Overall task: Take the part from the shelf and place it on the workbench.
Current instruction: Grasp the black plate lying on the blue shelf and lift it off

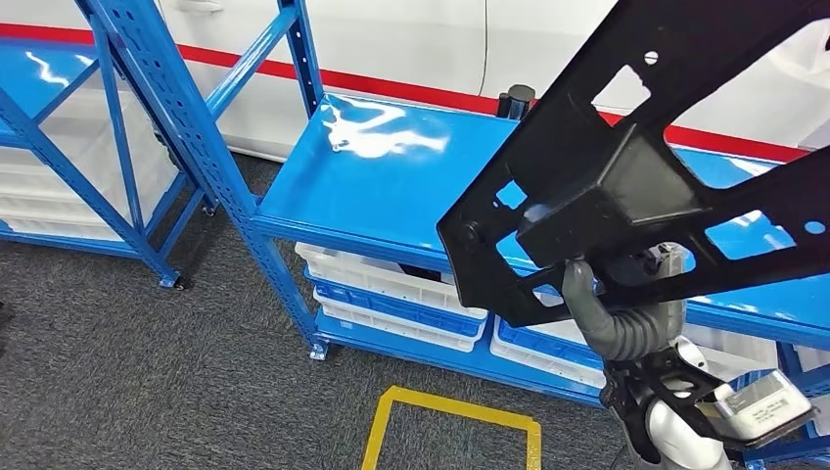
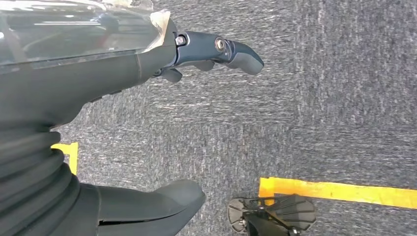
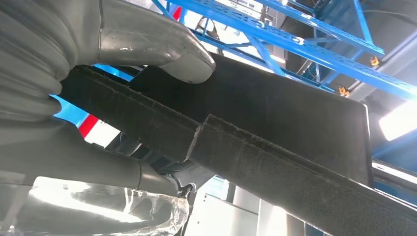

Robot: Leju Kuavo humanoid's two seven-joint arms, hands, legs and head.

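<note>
The right hand (image 1: 626, 318) grips the black part (image 1: 626, 166) from beneath, thumb (image 3: 162, 46) pressed on its upper face, holding it raised in front of the blue shelf (image 1: 372, 186). The left hand (image 2: 98, 78) hangs over the grey carpet (image 2: 319, 98), fingers apart, holding nothing.

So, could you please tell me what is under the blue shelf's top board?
Under the blue shelf board, white and blue bins sit stacked. The black part, held by the right hand, covers the right side.
</note>
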